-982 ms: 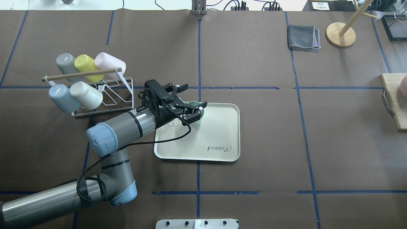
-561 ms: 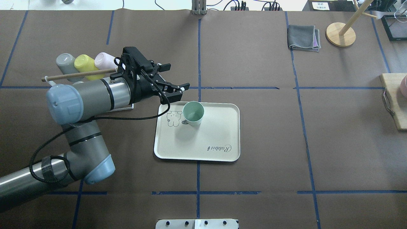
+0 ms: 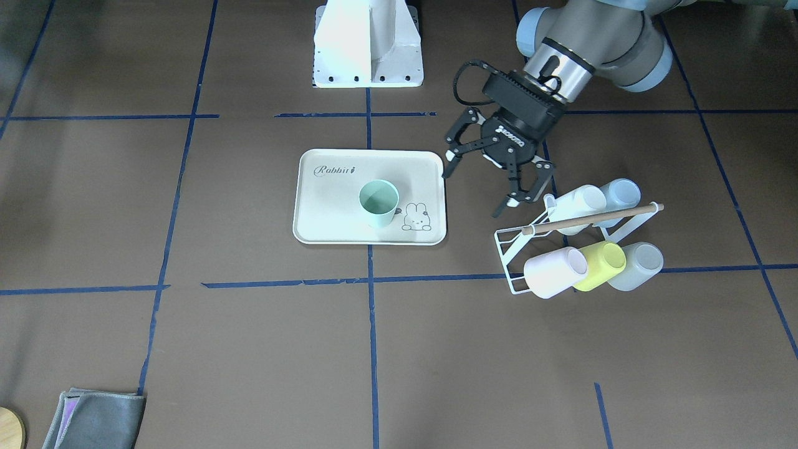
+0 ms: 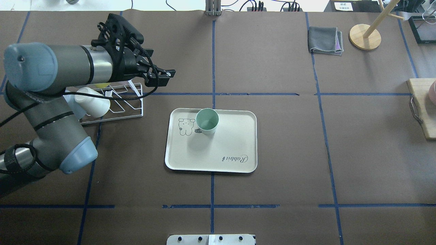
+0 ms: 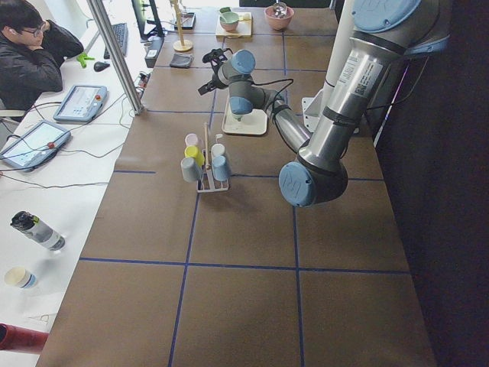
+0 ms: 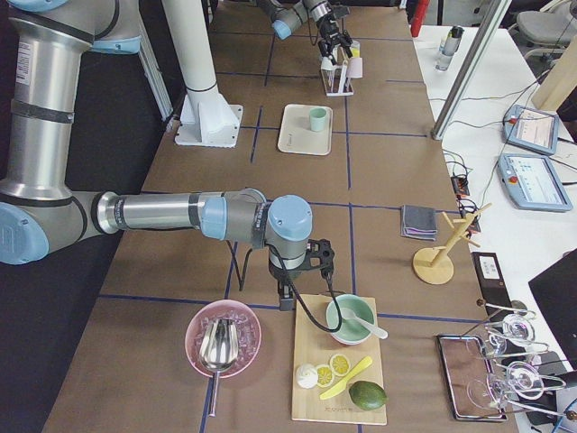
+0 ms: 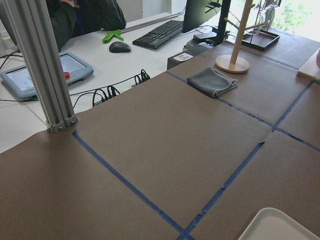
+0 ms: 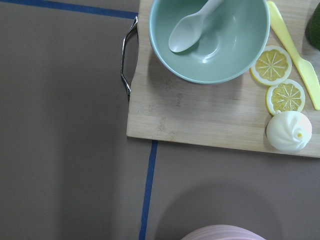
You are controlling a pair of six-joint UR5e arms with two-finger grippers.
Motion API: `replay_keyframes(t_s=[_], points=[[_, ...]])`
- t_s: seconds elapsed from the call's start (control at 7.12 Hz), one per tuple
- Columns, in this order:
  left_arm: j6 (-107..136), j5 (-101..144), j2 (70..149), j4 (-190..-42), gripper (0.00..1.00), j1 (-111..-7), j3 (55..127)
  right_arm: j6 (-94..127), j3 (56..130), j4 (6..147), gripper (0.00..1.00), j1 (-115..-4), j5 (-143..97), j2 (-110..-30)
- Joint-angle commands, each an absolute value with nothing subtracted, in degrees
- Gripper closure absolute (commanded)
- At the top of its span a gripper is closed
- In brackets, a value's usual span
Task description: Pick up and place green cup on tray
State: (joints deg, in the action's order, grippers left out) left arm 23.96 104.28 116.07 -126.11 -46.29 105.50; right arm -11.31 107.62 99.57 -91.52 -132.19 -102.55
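Overhead exterior: green cup far from left gripper.

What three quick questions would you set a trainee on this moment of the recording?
1. True or false: the green cup stands upright on the tray.
2. Pick one. The left tool is: A) shut on the cup; B) open, holding nothing, clear of the tray; C) resting flat inside the tray.
3. Short answer: which print on the tray lies right beside the cup?

Key: 1 true; 2 B; 3 the rabbit drawing.
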Motion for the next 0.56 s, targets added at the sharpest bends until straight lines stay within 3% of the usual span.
replay_keyframes(t_s=[0.0, 0.42], points=[[9.8, 112.6, 115.2, -112.9, 0.00, -56.3, 106.9, -11.3, 107.7, 99.1, 0.00, -91.6, -132.2, -102.6], [-7.6, 112.9, 112.5, -99.1, 0.00, -65.5, 106.4, -11.3, 107.6, 99.1, 0.00, -91.5, -132.2, -102.6]])
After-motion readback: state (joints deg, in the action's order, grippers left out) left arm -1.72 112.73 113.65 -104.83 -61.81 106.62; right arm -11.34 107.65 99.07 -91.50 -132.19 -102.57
